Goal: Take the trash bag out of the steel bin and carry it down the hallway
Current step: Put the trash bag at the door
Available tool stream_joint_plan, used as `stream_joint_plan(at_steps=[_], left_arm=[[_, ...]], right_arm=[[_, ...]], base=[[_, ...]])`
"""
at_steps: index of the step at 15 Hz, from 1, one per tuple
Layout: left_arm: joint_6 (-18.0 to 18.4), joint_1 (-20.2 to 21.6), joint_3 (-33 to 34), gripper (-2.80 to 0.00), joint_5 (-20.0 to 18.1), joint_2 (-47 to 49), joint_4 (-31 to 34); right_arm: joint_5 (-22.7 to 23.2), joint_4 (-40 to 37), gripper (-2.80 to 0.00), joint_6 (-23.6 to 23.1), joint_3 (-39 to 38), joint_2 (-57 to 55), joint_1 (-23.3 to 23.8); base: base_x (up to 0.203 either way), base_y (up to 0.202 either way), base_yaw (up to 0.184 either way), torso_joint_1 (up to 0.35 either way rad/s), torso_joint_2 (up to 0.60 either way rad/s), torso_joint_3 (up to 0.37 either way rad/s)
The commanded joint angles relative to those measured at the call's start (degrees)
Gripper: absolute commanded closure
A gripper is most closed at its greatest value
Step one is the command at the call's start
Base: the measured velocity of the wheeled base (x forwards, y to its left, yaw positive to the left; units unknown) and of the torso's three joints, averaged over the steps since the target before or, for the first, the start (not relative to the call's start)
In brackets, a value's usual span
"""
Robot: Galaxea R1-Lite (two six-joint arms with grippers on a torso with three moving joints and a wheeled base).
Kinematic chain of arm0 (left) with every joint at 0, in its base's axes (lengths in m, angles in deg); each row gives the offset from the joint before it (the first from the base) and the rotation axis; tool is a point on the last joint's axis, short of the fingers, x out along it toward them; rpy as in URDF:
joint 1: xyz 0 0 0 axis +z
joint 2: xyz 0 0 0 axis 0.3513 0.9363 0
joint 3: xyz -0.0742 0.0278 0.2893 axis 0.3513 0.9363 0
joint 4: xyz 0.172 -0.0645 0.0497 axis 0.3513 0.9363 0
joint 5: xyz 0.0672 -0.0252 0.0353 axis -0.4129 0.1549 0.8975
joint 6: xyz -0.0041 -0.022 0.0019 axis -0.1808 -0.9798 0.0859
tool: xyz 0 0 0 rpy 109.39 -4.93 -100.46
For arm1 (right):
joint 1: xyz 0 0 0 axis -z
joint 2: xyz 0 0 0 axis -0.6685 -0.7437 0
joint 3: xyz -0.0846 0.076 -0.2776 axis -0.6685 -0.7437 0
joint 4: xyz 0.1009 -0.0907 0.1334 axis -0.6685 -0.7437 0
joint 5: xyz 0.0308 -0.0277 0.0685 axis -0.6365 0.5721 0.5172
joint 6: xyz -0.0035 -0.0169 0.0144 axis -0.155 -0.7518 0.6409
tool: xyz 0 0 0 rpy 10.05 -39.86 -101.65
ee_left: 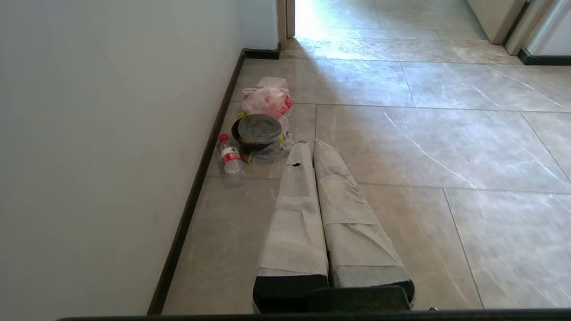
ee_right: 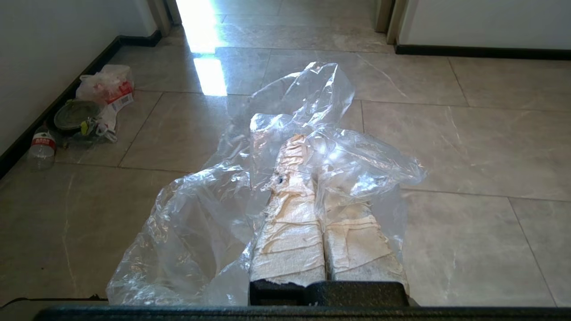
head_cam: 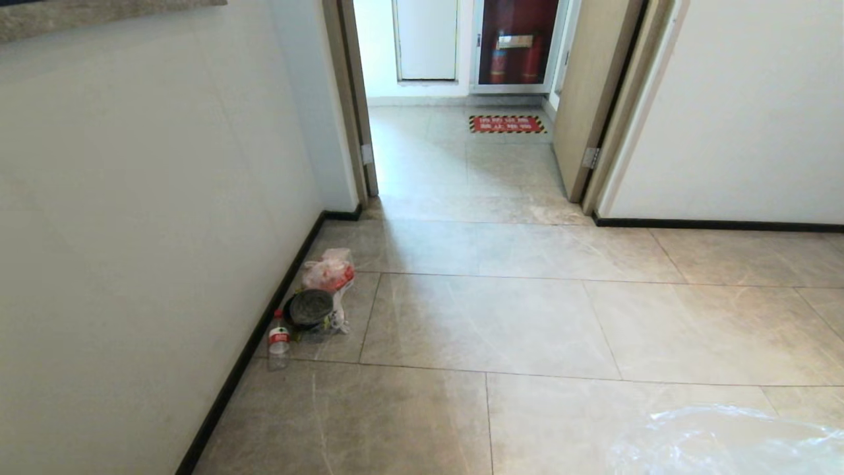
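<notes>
clear trash bag point(ee_right: 285, 178) draped over right tool point(ee_right: 308, 147), pinched in pressed-together fingers; steel bin not in view. left tool point(ee_left: 310, 145) pressed together, empty. remaining: carry through hallway doorway point(head_cam: 461, 99) ahead of bag.

Clear crinkly plastic trash bag point(ee_right: 312, 147), glossy floor tiles point(head_cam: 501, 316)

— What sits by the wall?
— A small plastic bottle point(head_cam: 279, 340) with a red label stands against the dark baseboard point(head_cam: 250, 346), just beside a round dark lidded container point(head_cam: 310, 307) and a white bag with red print point(head_cam: 329, 270).
— And beyond?
— A red-and-yellow floor sign point(head_cam: 506, 124) before a red cabinet point(head_cam: 516, 41).
</notes>
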Motion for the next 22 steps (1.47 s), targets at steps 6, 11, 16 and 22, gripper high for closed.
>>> stream_joint_plan(at_steps=[6,11,16,22], left_arm=[[0.0,0.0,0.1,0.00,0.0,0.0,0.0],[0.1,0.0,0.1,0.00,0.0,0.0,0.0],[0.1,0.0,0.1,0.00,0.0,0.0,0.0],[0.1,0.0,0.1,0.00,0.0,0.0,0.0]], right_arm=[[0.0,0.0,0.00,0.0,-0.1,-0.1,0.0],[0.0,0.0,0.00,-0.2,-0.1,-0.1,0.0],[0.1,-0.2,0.00,-0.2,-0.1,-0.1,0.0],[-0.2,0.0,0.00,-0.2,-0.2,-0.1,0.0]], base=[[0.190,0.000,0.001,0.003,0.00,0.002],[0.183,0.000,0.002,0.002,0.00,0.002],[0.000,0.000,0.000,0.000,0.00,0.000],[0.000,0.000,0.000,0.000,0.00,0.000]])
